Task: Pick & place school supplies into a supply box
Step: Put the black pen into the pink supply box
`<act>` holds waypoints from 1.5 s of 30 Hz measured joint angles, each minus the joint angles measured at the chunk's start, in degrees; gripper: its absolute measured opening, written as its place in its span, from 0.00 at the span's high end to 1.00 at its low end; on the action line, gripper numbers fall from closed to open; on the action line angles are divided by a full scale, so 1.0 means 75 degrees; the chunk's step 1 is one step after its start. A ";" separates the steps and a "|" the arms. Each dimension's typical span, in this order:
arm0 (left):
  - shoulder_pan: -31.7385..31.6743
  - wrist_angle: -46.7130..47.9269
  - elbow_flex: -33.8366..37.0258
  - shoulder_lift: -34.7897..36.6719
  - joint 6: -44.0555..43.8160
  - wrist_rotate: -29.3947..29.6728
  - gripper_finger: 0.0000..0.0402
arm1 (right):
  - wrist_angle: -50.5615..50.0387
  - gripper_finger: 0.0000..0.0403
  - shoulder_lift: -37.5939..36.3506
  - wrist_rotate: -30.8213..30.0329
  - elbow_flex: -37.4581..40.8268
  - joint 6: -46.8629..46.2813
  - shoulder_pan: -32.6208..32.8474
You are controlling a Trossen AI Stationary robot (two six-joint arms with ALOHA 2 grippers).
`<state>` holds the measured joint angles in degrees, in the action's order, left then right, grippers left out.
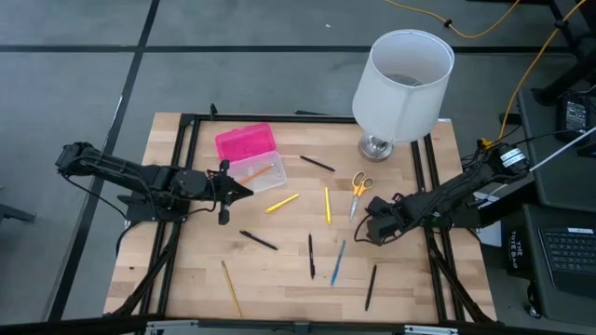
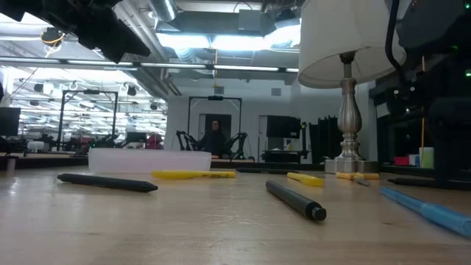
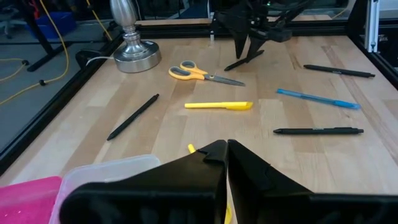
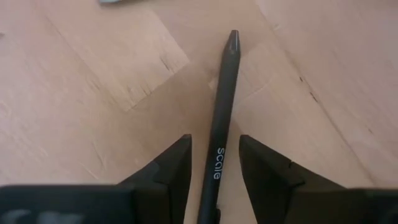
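Observation:
The supply box lies at the far left: pink lid [image 1: 245, 142] and clear base [image 1: 259, 173], with an orange pencil in the base. My left gripper [image 1: 244, 191] hovers shut just by the base's near side and holds nothing. My right gripper [image 4: 214, 158] points down at the table's right, open, one finger on either side of a black pen [image 4: 222, 106] that lies flat on the wood; neither finger touches it. The left wrist view shows this pen [image 3: 244, 61] under that gripper. Scissors [image 1: 358, 191], yellow pens [image 1: 281, 202], a blue pen [image 1: 337, 262] and black pens [image 1: 311, 256] lie scattered.
A white-shaded lamp [image 1: 402, 84] stands on its metal foot [image 3: 132, 55] at the far right, close behind the scissors. Black frame rails [image 1: 177, 177] run along the table's left and right sides. A yellow pencil [image 1: 230, 287] and a black pen [image 1: 371, 287] lie near the front edge.

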<state>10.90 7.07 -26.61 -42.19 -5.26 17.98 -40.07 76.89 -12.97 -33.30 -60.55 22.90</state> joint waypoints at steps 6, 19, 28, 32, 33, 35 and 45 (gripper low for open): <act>-0.0001 0.0003 0.0000 0.0000 0.0000 0.0000 0.98 | 0.0049 0.66 0.0376 0.0197 -0.0013 0.0000 -0.0029; 0.0000 0.0020 0.0000 -0.0003 -0.0009 0.0000 0.99 | 0.0139 0.77 0.0695 0.0399 -0.0035 -0.0119 -0.0067; 0.0000 0.0032 0.0000 -0.0003 -0.0148 -0.0006 0.99 | 0.0203 0.93 0.0698 0.0487 -0.0032 -0.0695 -0.0096; 0.0000 0.0058 0.0000 -0.0003 -0.0455 -0.0005 0.98 | -0.0043 0.93 0.0731 0.0573 -0.0269 -0.0870 -0.0099; 0.0000 0.0058 0.0000 -0.0003 -0.0461 -0.0006 0.98 | -0.0208 0.93 0.0713 0.0574 -0.0372 -0.0855 -0.0102; -0.0002 0.0058 0.0000 -0.0003 -0.0428 -0.0005 0.98 | -0.0514 0.93 0.0644 0.0600 -0.0605 -0.0626 -0.0096; -0.0003 0.0058 0.0000 -0.0003 0.0128 0.0047 0.98 | 0.0040 0.93 -0.0278 -0.0270 -0.1405 0.1409 -0.0548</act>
<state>10.88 7.51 -26.61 -42.22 -4.29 18.33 -39.77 74.81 -15.00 -43.83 -49.99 18.79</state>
